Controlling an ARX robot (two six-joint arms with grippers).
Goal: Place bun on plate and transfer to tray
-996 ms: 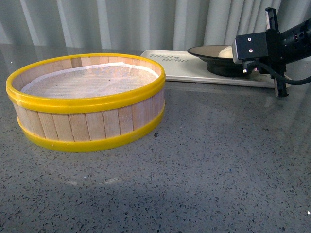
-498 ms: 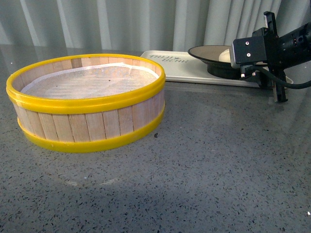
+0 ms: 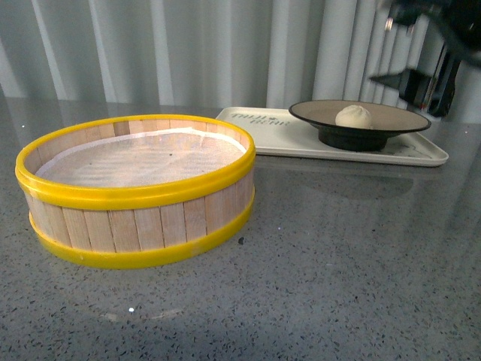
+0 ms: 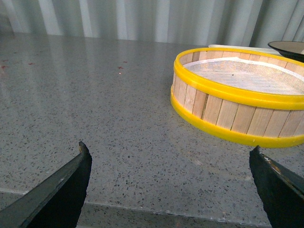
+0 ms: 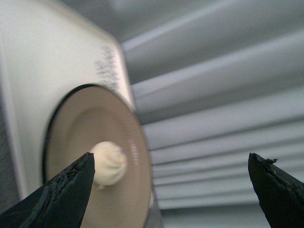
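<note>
The off-white bun point(image 3: 353, 116) sits in the middle of the black-rimmed tan plate point(image 3: 391, 119). The plate stands on the cream-white tray point(image 3: 263, 128) at the back right of the table. My right gripper point(image 3: 421, 71) is open and empty, raised above and to the right of the plate, blurred. In the right wrist view the bun point(image 5: 109, 163), plate point(image 5: 71, 142) and tray point(image 5: 38, 61) show, with the gripper point(image 5: 171, 164) open over the plate's edge. My left gripper point(image 4: 168, 152) is open and empty, low over the table's near edge, apart from everything.
A round wooden-slat steamer basket with yellow rims point(image 3: 139, 192) stands at the left middle of the grey speckled table, a white liner inside; it also shows in the left wrist view point(image 4: 237, 95). Grey curtains hang behind.
My right gripper has lifted up and away from the plate, which it hid before; plate and bun now show in full. The front view has shifted slightly.
</note>
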